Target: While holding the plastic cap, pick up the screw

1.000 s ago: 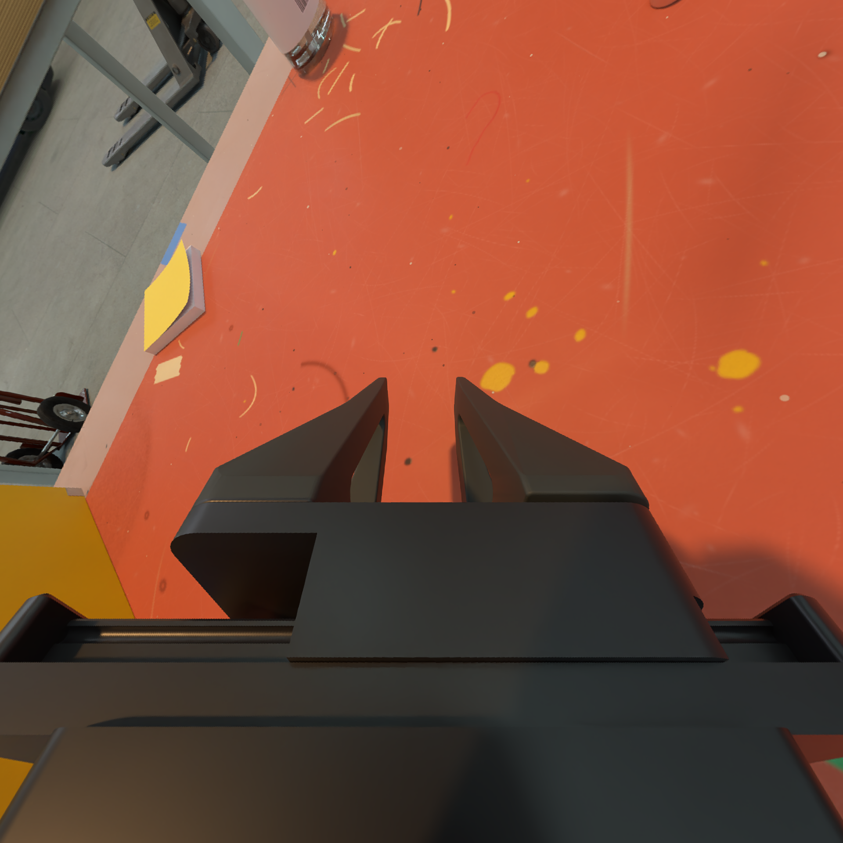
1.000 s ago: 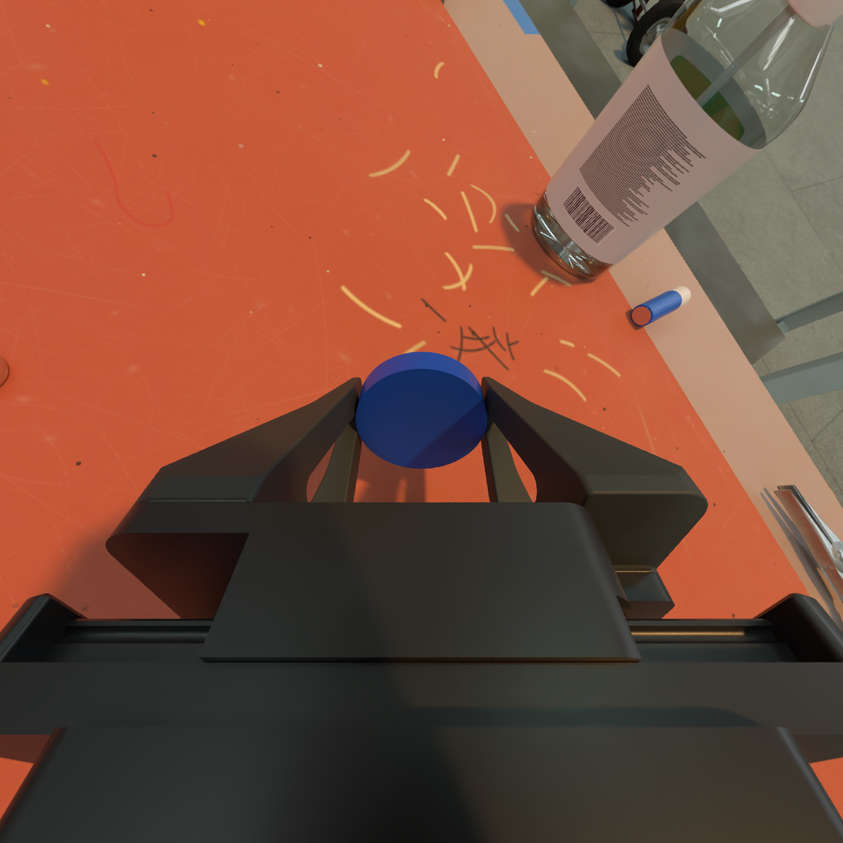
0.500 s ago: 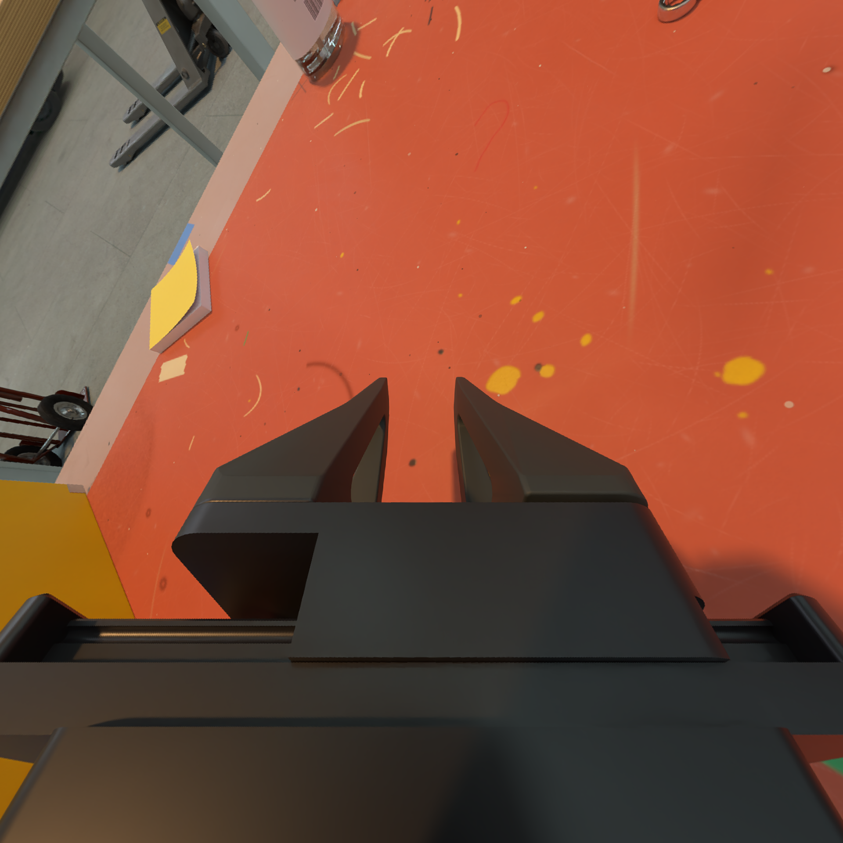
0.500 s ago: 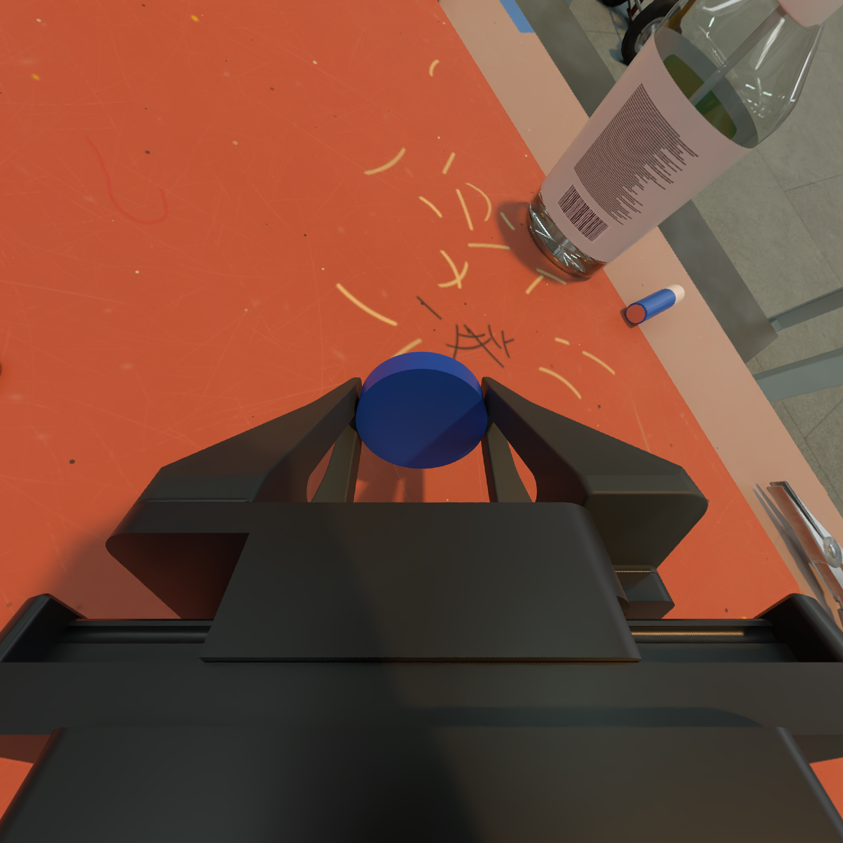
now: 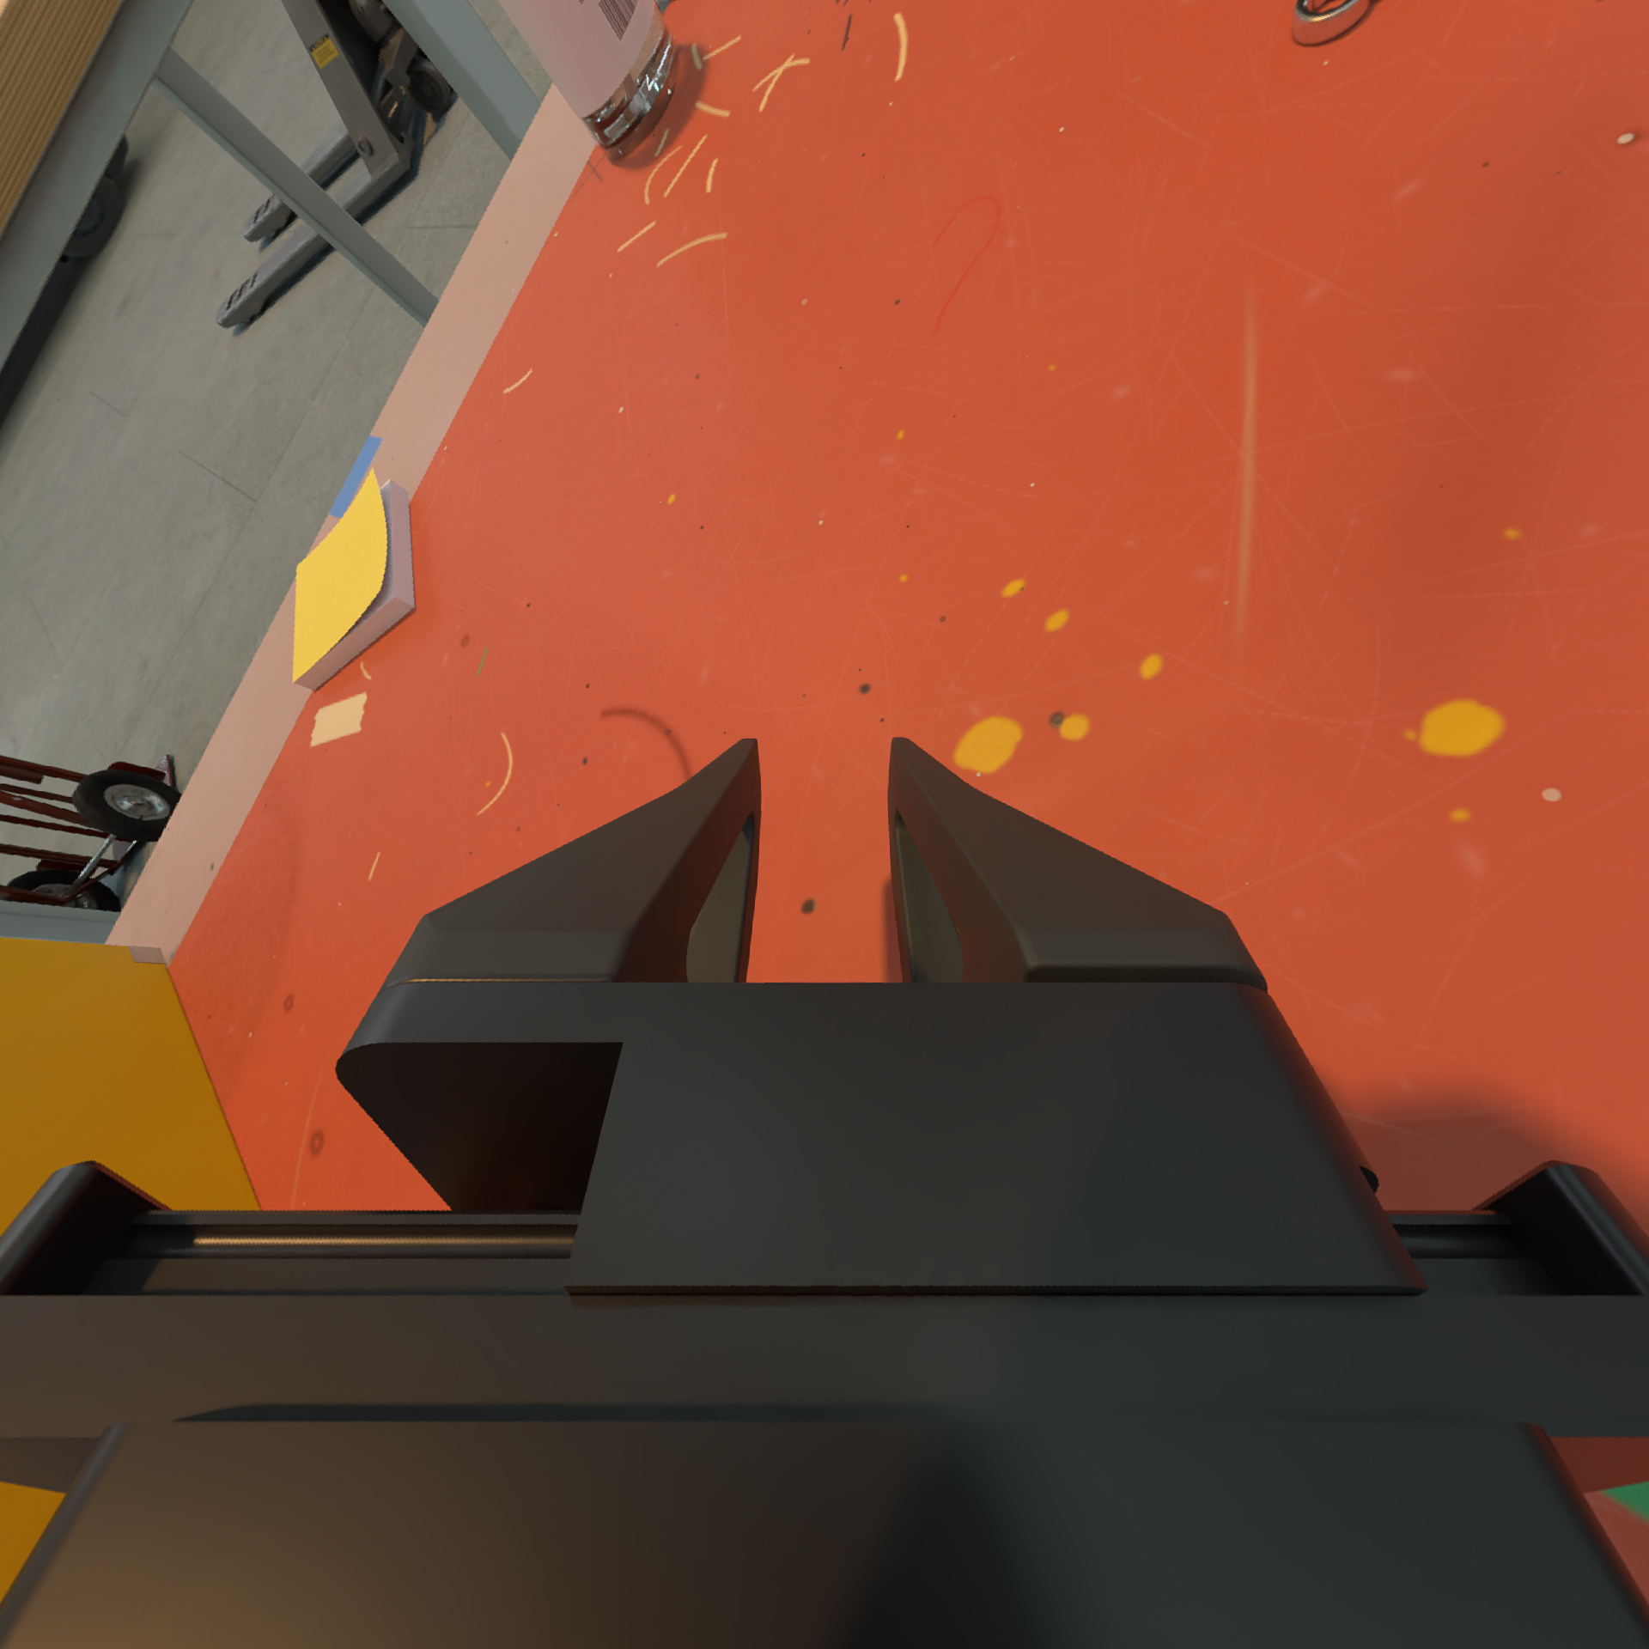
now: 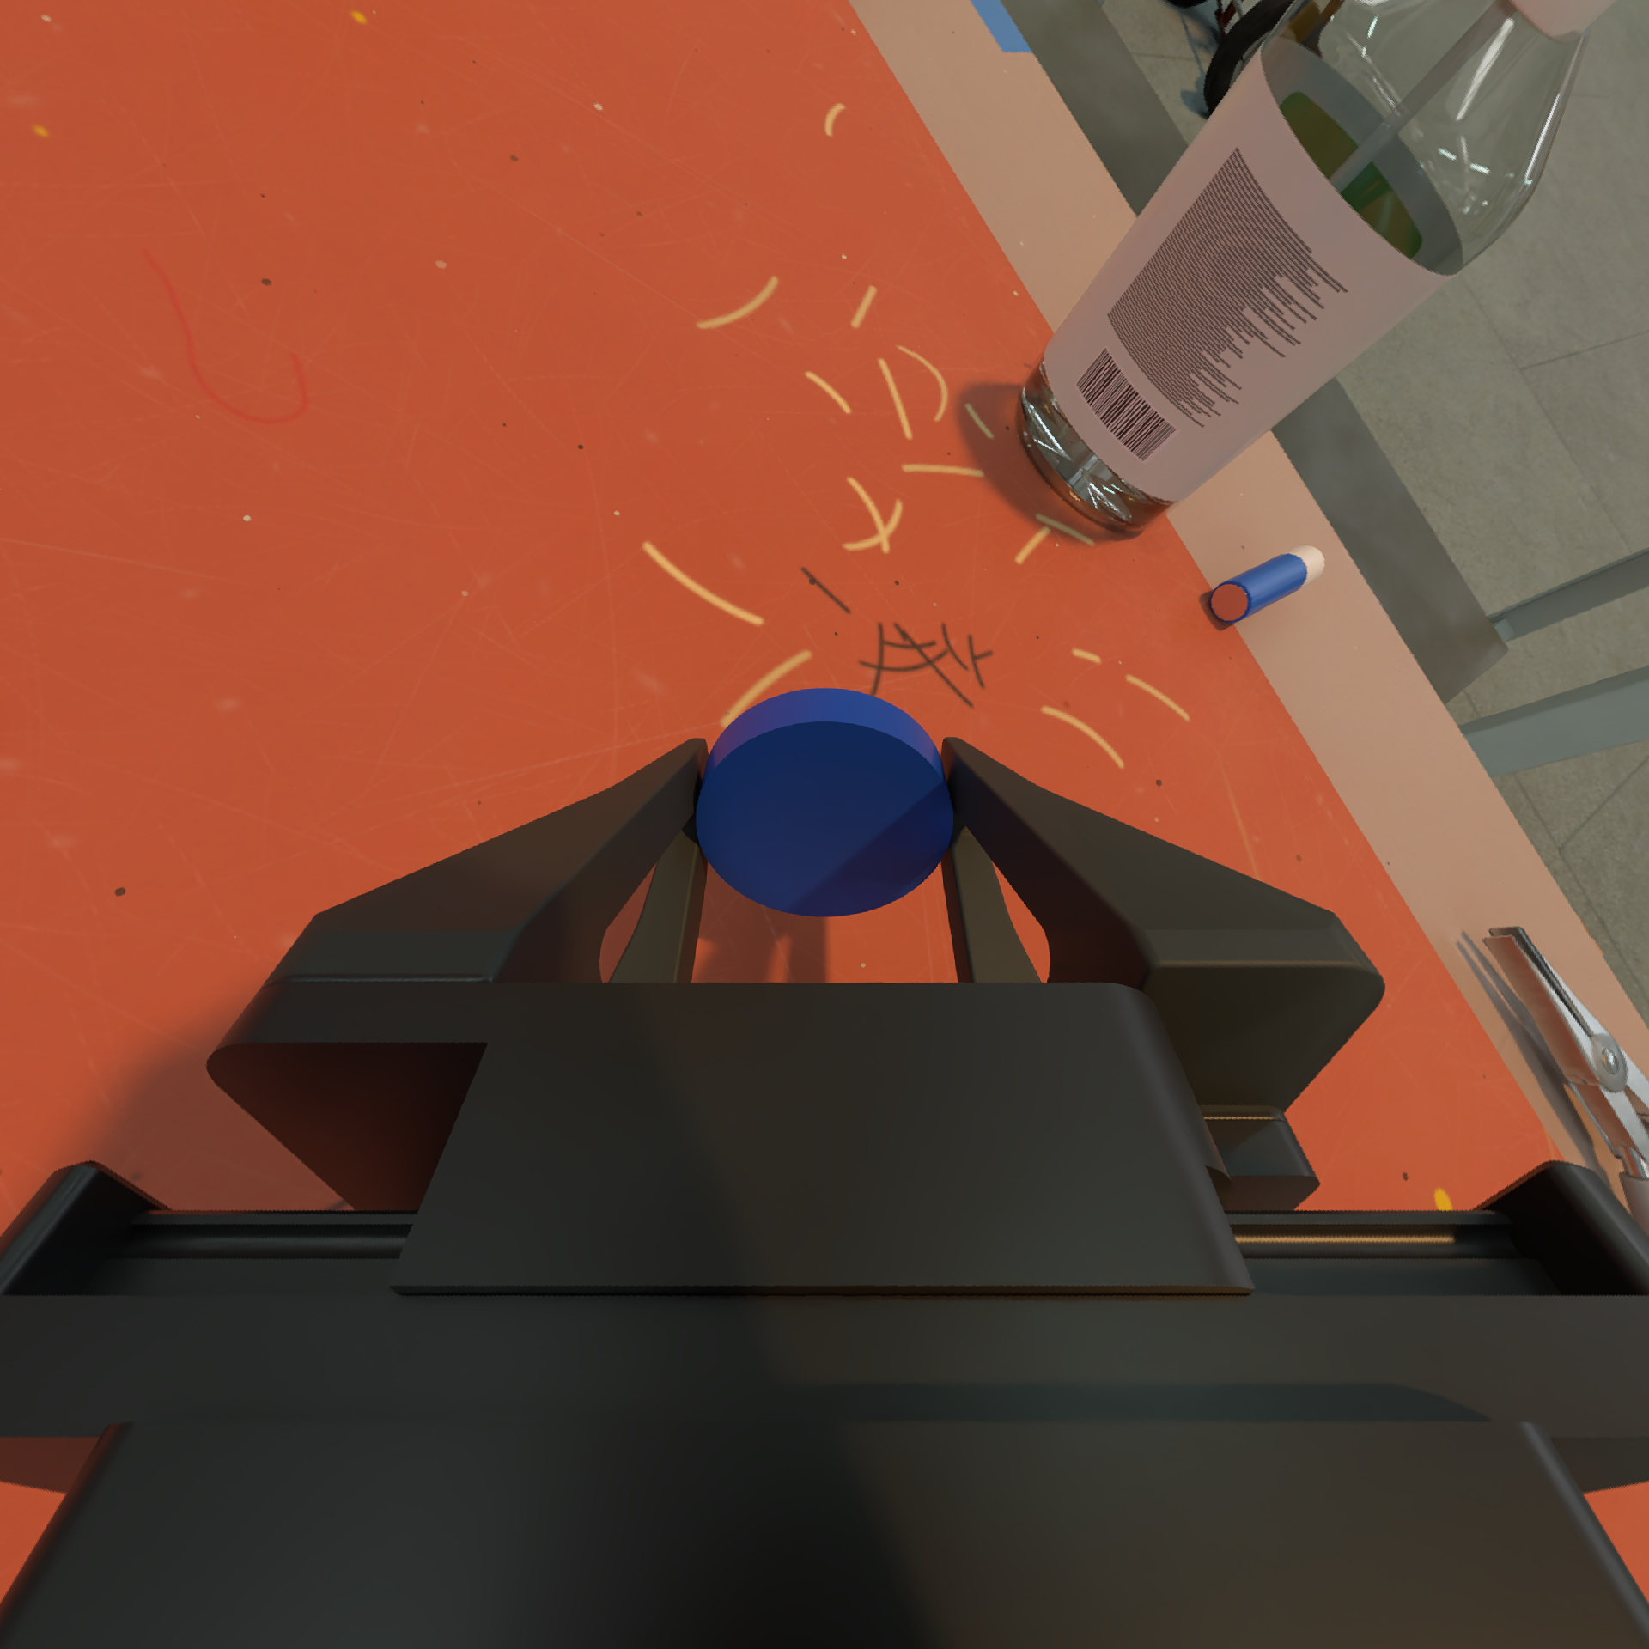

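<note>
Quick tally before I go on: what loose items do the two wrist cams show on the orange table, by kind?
Clear bottle: 1
Blue cap, held in the right gripper: 1
Blue stick: 1
Yellow notepad: 1
Metal tool: 1
Silvery object, cut off at the frame edge: 1
Total: 6

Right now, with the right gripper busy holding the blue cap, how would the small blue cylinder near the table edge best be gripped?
Grip the small blue cylinder across the middle of its barrel, coming straight down from above. It lies on its side on the pale edge strip, so fingers should close on its round sides, not end to end. Probably a job for the empty left gripper.
</note>
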Robot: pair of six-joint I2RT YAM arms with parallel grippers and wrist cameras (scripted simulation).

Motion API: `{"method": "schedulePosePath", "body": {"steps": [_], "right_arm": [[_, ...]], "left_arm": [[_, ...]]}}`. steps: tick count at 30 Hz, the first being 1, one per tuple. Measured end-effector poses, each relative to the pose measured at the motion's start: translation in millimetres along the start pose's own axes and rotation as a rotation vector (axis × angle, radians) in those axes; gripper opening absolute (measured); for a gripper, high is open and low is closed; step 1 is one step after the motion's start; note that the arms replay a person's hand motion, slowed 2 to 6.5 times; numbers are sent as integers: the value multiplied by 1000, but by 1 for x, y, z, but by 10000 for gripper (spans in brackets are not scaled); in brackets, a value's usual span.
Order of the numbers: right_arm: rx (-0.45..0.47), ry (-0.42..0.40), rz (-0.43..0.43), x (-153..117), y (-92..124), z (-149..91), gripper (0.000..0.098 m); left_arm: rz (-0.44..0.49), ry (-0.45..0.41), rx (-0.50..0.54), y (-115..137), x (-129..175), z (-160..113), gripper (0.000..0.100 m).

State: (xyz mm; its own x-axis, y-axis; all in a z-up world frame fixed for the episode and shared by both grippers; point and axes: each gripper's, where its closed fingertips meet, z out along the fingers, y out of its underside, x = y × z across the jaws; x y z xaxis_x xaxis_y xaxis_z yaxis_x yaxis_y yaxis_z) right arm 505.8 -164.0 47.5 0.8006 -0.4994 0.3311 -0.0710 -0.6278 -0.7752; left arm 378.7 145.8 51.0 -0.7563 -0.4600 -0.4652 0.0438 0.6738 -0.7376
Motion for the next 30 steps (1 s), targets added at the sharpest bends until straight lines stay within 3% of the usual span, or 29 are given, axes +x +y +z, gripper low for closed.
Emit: {"method": "schedulePosePath", "body": {"steps": [30], "right_arm": [[-11, 7, -4, 1, 3, 1, 428]], "left_arm": [[-7, 6, 3, 0, 0, 1, 242]]}}
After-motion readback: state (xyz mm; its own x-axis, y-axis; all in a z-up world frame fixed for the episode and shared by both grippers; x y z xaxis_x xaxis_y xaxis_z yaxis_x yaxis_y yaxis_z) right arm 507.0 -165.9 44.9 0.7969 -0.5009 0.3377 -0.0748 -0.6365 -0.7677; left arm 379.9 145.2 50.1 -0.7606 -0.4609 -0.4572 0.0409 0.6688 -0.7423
